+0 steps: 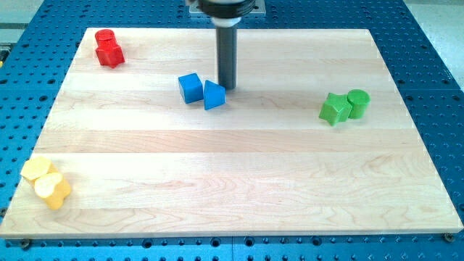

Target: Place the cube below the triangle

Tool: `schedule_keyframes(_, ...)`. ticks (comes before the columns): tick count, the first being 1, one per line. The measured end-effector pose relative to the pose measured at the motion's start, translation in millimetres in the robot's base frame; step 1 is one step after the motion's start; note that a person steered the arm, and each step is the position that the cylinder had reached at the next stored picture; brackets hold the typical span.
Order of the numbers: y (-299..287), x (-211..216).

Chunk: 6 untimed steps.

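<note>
Blue is your concern: the blue cube (190,88) sits touching the blue triangle (214,96) on its left in the view, so it is beside the triangle, not yet below it. My tip (228,87) rests just at the triangle's upper right, touching or nearly so; I judge it has to come round to the cube's far side to drive it down toward the view's bottom. No jaws exist on this rod, so nothing is pinched.

You have a pale wooden counter (239,181) on a blue perforated bench (435,87). Red blocks (109,48) sit top left, green blocks (344,106) at right, yellow blocks (46,181) bottom left, all well apart from the work.
</note>
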<state>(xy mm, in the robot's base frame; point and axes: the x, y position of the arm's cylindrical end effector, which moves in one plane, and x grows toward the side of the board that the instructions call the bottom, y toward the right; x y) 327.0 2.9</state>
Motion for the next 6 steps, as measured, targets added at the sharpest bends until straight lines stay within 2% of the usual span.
schedule_keyframes(1, -60, -1)
schedule_keyframes(2, -68, 38)
schedule_keyframes(3, -21, 59)
schedule_keyframes(4, -16, 1)
schedule_keyframes(5, -35, -7)
schedule_keyframes(6, -108, 26)
